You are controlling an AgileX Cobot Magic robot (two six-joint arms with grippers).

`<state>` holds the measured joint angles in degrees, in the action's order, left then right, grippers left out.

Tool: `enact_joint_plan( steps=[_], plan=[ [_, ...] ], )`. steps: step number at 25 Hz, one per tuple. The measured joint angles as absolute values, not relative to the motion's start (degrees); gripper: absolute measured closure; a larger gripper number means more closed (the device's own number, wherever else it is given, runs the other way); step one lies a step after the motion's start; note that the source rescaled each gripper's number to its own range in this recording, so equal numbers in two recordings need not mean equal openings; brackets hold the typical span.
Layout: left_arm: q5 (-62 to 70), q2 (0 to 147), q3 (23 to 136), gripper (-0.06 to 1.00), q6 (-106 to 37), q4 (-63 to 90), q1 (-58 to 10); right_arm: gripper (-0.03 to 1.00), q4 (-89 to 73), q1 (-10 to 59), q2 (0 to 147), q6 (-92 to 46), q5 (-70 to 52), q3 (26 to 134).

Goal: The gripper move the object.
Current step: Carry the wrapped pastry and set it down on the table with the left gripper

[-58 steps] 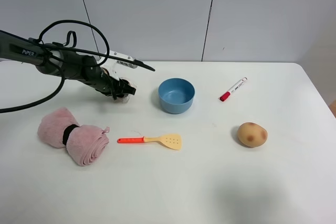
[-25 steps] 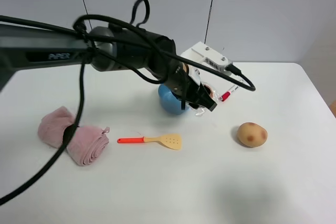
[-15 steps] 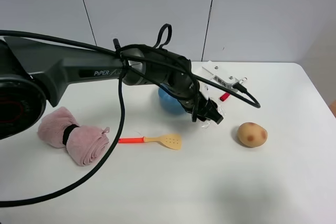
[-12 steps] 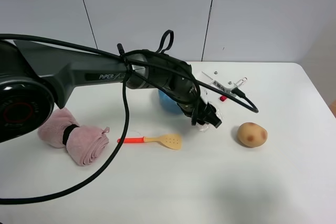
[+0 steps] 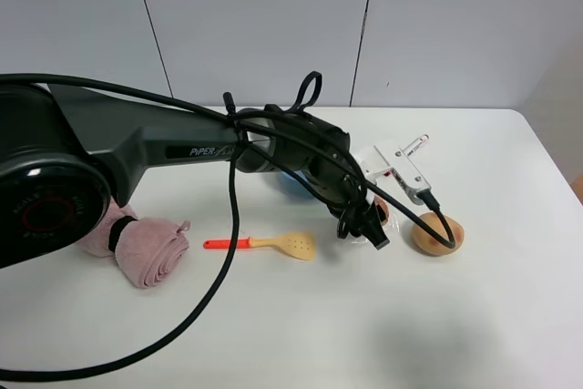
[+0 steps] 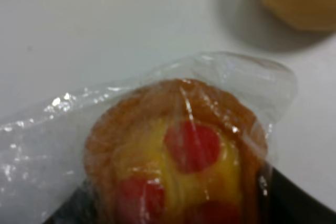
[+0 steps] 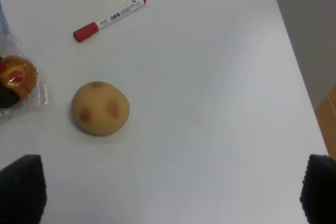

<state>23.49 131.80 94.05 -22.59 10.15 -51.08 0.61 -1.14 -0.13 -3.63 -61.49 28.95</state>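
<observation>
The object is a round orange-brown cookie (image 6: 181, 156) with red spots in a clear crinkly wrapper. My left gripper (image 5: 374, 226) is shut on it and holds it low over the white table, just left of the tan potato (image 5: 438, 233). The cookie shows small in the exterior view (image 5: 381, 210) and at the edge of the right wrist view (image 7: 18, 76). I cannot tell whether it touches the table. My right gripper (image 7: 170, 192) is open and empty, above the table's right part, and is out of the exterior view.
The blue bowl (image 5: 284, 185) is mostly hidden behind the left arm. A red-capped marker (image 7: 109, 18) lies behind the potato (image 7: 100, 107). A yellow spatula with a red handle (image 5: 271, 243) and a rolled pink towel (image 5: 137, 245) lie at the left.
My left arm has carried the cookie from the far left, past the blue bowl, rightward and down to a spot beside the potato. The other things have not moved.
</observation>
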Motion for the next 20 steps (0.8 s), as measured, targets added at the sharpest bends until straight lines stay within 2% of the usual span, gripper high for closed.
enact_joint_plan(
  steps=[12, 13, 16, 17, 20],
  plan=[
    [22.1, 132.7, 94.1, 0.93, -22.8, 10.4, -51.5, -0.03, 0.6, -1.1, -0.1, -3.6, -61.5, 29.0],
    [22.1, 132.7, 94.1, 0.86, -22.8, 10.4, -51.5, -0.03, 0.6, -1.1, -0.1, -3.6, -61.5, 29.0],
    [22.1, 132.7, 94.1, 0.52, -22.8, 10.4, -51.5, -0.03, 0.6, -1.1, -0.1, -3.6, -61.5, 29.0],
    [22.1, 132.7, 94.1, 0.45, -22.8, 10.4, -51.5, -0.03, 0.6, -1.1, -0.1, -3.6, -61.5, 29.0],
    [22.1, 132.7, 94.1, 0.35, -22.8, 10.4, -51.5, -0.03, 0.6, -1.1, -0.1, -3.6, -61.5, 29.0]
  ],
)
